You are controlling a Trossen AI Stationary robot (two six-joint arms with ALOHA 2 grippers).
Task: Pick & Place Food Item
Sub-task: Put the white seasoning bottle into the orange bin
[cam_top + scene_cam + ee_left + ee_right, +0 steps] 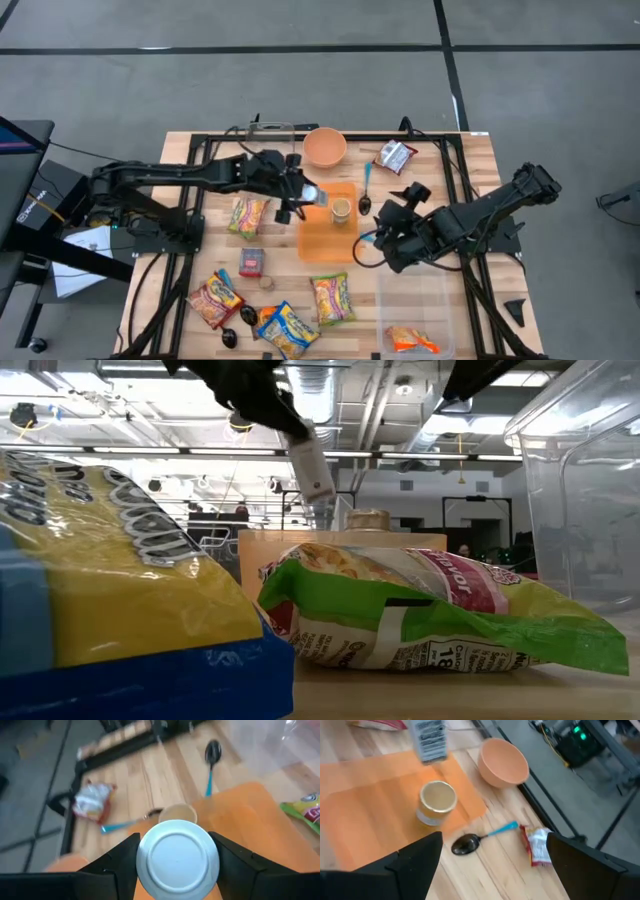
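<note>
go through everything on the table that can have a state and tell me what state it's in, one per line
Left gripper: shut on a white can, above the orange mat.
Right gripper: open, empty.
Small jar: upright on the mat, lid on.
Orange bowl: upright, empty.
Clear bin: open, one snack bag inside.
Spoon: lying beside the mat.

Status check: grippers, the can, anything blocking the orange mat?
Left gripper shut on can, held above orange mat. Right gripper open, empty, beside mat. Small jar stands on mat right of the can; spoon lies beside it.
</note>
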